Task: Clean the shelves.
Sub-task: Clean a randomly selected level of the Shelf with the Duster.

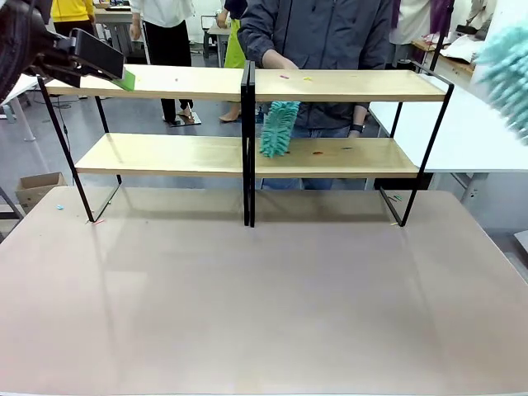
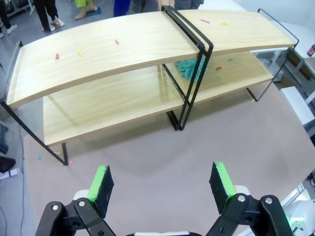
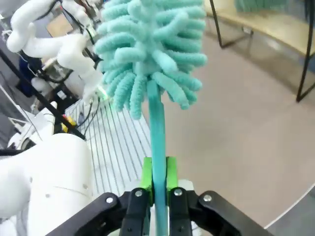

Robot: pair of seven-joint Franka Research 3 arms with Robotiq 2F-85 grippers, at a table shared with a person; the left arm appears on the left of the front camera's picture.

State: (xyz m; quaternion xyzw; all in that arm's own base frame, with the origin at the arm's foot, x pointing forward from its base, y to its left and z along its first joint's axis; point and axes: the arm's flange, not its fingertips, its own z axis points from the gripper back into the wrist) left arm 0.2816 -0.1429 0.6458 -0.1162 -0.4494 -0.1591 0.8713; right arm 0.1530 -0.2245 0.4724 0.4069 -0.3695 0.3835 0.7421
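The shelves (image 1: 181,82) stand across the far half of the table, light-wood boards on a black frame, with small coloured scraps (image 1: 307,79) on them. My left gripper (image 1: 115,70) hovers by the top board's left end. From its wrist it stands open (image 2: 161,184), above and in front of the shelves (image 2: 123,46), nothing between its fingers. My right gripper (image 3: 158,179) is shut on the handle of a teal fluffy duster (image 3: 147,49), whose head (image 1: 505,62) is at the upper right. A person behind the shelves holds a second teal duster (image 1: 279,128) on the lower board.
Several coloured scraps (image 2: 80,51) lie on the top board's left half, and others (image 2: 205,21) right of the central upright. Tiny bits (image 1: 59,206) lie on the brown tabletop (image 1: 264,305) by the rack's feet. A white table (image 1: 478,132) stands at the right.
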